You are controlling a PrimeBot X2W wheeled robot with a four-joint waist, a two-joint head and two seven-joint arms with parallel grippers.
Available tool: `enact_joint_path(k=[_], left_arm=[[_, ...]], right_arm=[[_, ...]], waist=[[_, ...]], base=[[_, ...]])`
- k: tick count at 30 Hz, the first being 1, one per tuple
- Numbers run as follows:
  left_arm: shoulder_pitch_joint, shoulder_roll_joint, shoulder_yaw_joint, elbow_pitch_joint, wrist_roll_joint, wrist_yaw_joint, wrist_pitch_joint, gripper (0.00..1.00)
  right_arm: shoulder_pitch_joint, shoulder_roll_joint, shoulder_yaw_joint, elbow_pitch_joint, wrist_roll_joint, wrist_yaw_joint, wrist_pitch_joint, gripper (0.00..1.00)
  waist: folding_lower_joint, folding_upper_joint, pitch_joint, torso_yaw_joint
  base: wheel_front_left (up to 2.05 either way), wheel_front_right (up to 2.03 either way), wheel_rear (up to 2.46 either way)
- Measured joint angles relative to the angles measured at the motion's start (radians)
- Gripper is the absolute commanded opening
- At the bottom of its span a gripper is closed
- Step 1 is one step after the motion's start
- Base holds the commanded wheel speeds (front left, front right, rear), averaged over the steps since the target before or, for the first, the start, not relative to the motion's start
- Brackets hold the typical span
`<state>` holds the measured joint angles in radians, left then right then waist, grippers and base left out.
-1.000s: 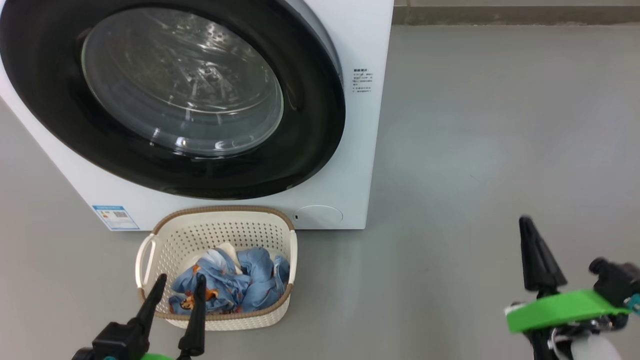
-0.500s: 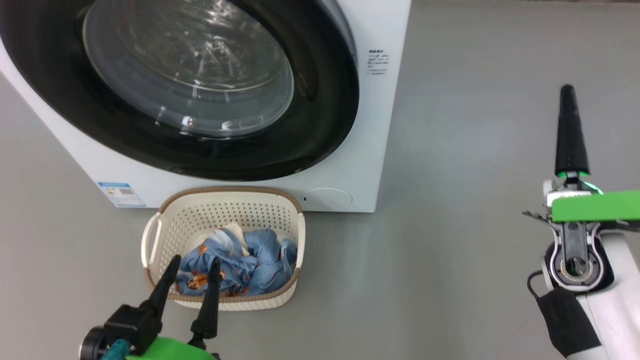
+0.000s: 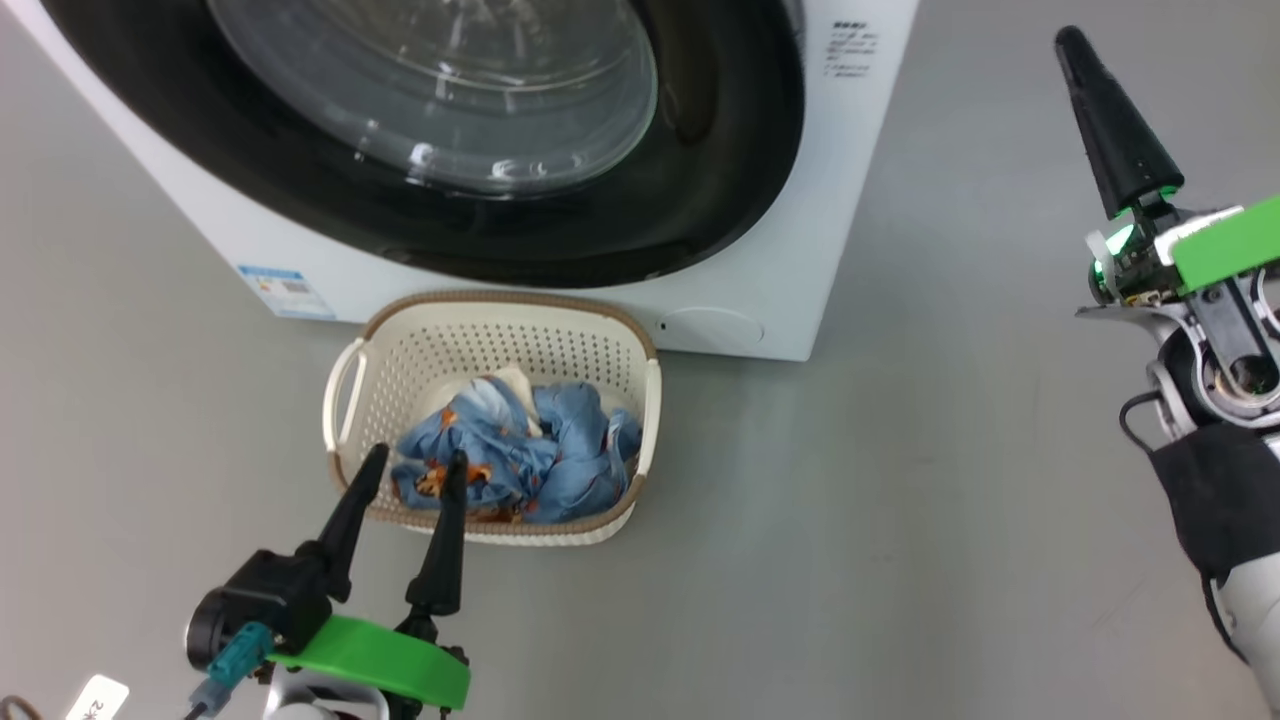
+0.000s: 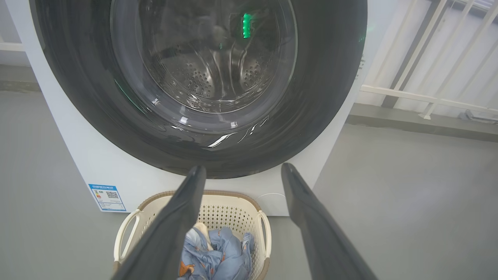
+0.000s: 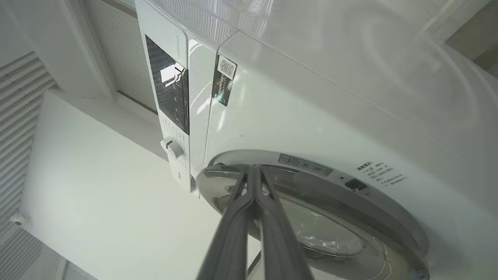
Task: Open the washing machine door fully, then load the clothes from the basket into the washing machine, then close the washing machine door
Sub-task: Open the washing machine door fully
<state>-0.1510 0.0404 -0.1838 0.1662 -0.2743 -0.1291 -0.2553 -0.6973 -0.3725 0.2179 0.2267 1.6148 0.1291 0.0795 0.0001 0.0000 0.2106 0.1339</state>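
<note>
Grey floor (image 3: 900, 500) spreads wide between basket (image 3: 345, 400) and right gripper (image 3: 1072, 45).

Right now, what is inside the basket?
The basket holds the clothes: crumpled light blue fabric with orange prints and some cream-white cloth. The basket floor beneath the bundle is covered.

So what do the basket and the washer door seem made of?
The basket: likely moulded plastic, matte cream, perforated walls, brown woven-look rim. The washing machine door: glossy black rim, probably plastic, showing reflections, around a clear bowl, seemingly glass.
</note>
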Motion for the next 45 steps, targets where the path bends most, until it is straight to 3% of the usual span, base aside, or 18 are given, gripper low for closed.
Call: enact_joint_path(k=[5, 19, 29, 45], left_arm=[[-0.028, -0.001, -0.014, -0.006, -0.017, 0.000, 0.000, 1.00], [-0.116, -0.004, -0.050, -0.031, -0.058, 0.000, 0.000, 1.00], [-0.140, -0.007, -0.072, -0.048, -0.078, 0.000, 0.000, 1.00], [-0.167, -0.009, -0.119, -0.073, -0.106, 0.011, 0.000, 1.00]], right_arm=[[-0.079, -0.018, 0.007, 0.053, 0.007, 0.000, 0.115, 0.00], [-0.268, -0.014, -0.044, 0.166, 0.043, 0.000, 0.296, 0.00], [-0.364, -0.013, -0.035, 0.236, -0.003, 0.000, 0.373, 0.00], [-0.437, -0.013, -0.026, 0.291, -0.056, 0.000, 0.385, 0.00]], waist=[[0.0000, 0.0000, 0.048, 0.027], [0.0000, 0.0000, 0.177, 0.083], [0.0000, 0.0000, 0.240, 0.131], [0.0000, 0.0000, 0.294, 0.177]], base=[[0.00, 0.00, 0.00], [0.00, 0.00, 0.00], [0.00, 0.00, 0.00], [0.00, 0.00, 0.00]])
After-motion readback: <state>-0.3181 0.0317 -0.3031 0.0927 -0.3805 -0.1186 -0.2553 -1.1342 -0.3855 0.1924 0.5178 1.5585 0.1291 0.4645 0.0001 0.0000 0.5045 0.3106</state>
